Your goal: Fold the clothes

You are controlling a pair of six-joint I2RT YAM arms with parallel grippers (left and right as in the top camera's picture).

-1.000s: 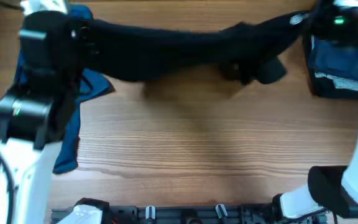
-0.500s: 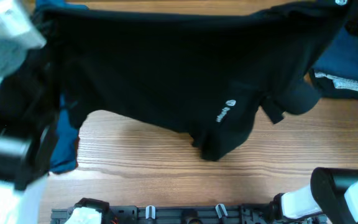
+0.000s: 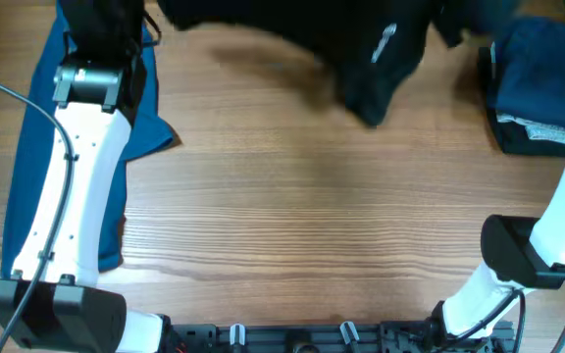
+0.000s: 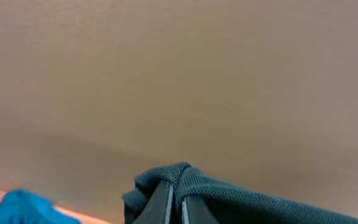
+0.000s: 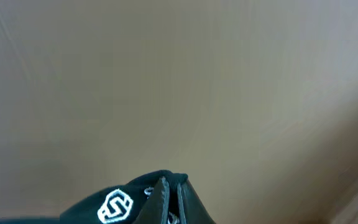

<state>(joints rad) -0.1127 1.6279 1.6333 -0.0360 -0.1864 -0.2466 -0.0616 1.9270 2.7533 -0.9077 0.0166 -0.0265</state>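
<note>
The black garment hangs bunched over the table's far edge, its small white logo showing. In the left wrist view my left gripper is shut on a fold of its dark fabric. In the right wrist view my right gripper is shut on another edge of it, beside a white logo. Both grippers are held high, with plain wall behind them, and lie outside the overhead view. The bright blue T-shirt lies crumpled at the left under my left arm.
A neat folded stack of dark blue, grey and black clothes sits at the far right. My right arm rises along the right edge. Wooden tabletop fills the middle; a black rail runs along the front edge.
The black garment, spread wide over the table half a second ago, has swung back to the far edge and bunched up. Both arms have moved away from the camera.
</note>
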